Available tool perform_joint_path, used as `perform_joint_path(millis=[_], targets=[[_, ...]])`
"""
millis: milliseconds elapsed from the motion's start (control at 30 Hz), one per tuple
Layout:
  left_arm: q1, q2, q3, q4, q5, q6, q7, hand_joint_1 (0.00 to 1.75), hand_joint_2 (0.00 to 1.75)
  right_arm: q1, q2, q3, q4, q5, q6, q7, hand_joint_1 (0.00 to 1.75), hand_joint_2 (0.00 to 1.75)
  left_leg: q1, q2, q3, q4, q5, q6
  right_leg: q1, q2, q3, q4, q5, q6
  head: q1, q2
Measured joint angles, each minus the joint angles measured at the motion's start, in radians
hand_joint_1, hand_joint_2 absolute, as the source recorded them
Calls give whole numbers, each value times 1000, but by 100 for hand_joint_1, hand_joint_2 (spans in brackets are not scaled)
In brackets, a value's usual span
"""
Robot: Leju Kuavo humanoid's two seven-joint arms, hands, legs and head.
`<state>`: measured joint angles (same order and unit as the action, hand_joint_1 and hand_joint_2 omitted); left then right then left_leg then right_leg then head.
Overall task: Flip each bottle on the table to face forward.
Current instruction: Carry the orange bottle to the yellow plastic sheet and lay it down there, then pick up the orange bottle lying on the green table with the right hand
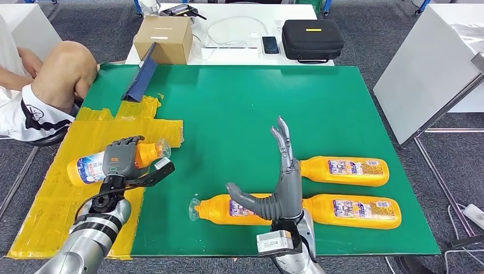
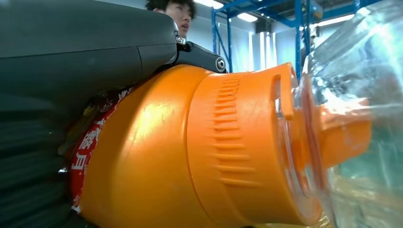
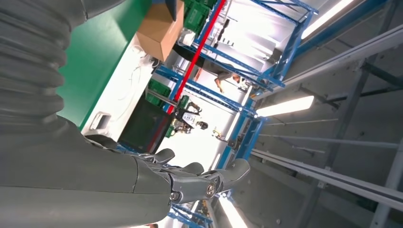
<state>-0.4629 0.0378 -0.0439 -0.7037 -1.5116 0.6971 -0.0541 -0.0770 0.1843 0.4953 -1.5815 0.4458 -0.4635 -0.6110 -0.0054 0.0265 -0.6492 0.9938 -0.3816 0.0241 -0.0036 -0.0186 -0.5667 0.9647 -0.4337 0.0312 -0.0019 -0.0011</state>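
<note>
Several orange bottles lie on their sides on the green table [image 1: 245,103]. My left hand [image 1: 120,157] grips one bottle [image 1: 88,168] over the yellow taped patch at the left, fingers wrapped over its shoulder; its orange neck [image 2: 199,152] and clear cap [image 2: 351,118] loom close in the left wrist view. My right hand [image 1: 279,182] stands open and upright, fingers straight, above a bottle [image 1: 228,209] near the front edge, holding nothing. Two more bottles lie to its right, one [image 1: 345,170] farther back and one [image 1: 354,210] nearer the edge. The right hand's fingers [image 3: 190,178] point up at the ceiling.
A person sits at the table's left side [image 1: 51,80]. A blue folder [image 1: 141,74] stands at the far left of the mat. On the white table behind are a cardboard box [image 1: 164,37], a phone [image 1: 270,44] and a black case [image 1: 312,39]. A white table stands at the right.
</note>
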Motion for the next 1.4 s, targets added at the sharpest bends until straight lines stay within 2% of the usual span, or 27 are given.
perform_joint_path(millis=[200,333,433,700,933,1100,1200,1400], targets=[[-36,17,0,76,-35,1,37,175,175,-11,0,8,18,3,0,-2,0,175,0,0,0,0,0,0,0,0,0,1,0,0,0,0],[-58,25,6,126,-2,-8,2,6,175,-13,0,10,27,3,0,-3,0,175,0,0,0,0,0,0,0,0,0,1,0,0,0,0],[-70,25,23,152,54,-27,-46,3,175,-15,0,10,32,2,0,-3,0,175,0,0,0,0,0,0,0,0,0,1,0,0,0,0],[-87,24,48,184,100,-77,-70,0,175,-17,0,10,36,2,0,-2,0,175,0,0,0,0,0,0,0,0,0,1,0,0,0,0],[-129,18,88,198,239,-291,-123,0,175,-22,-2,8,44,23,34,23,0,175,0,-1,2,0,0,0,0,-1,2,1,0,0,0,0],[-158,19,117,205,366,-435,-214,0,175,-31,-7,6,56,40,43,31,0,175,0,-3,9,0,0,-1,0,-2,5,1,-2,-1,0,0],[-158,17,131,205,422,-464,-267,0,175,-32,-10,5,62,44,43,31,0,175,0,-3,12,-1,0,-1,0,-2,2,1,-4,-2,0,0],[-154,10,145,205,434,-470,-279,0,175,-33,-13,5,69,45,43,31,0,175,0,-1,11,0,2,-1,0,-1,10,2,0,-1,0,0]])
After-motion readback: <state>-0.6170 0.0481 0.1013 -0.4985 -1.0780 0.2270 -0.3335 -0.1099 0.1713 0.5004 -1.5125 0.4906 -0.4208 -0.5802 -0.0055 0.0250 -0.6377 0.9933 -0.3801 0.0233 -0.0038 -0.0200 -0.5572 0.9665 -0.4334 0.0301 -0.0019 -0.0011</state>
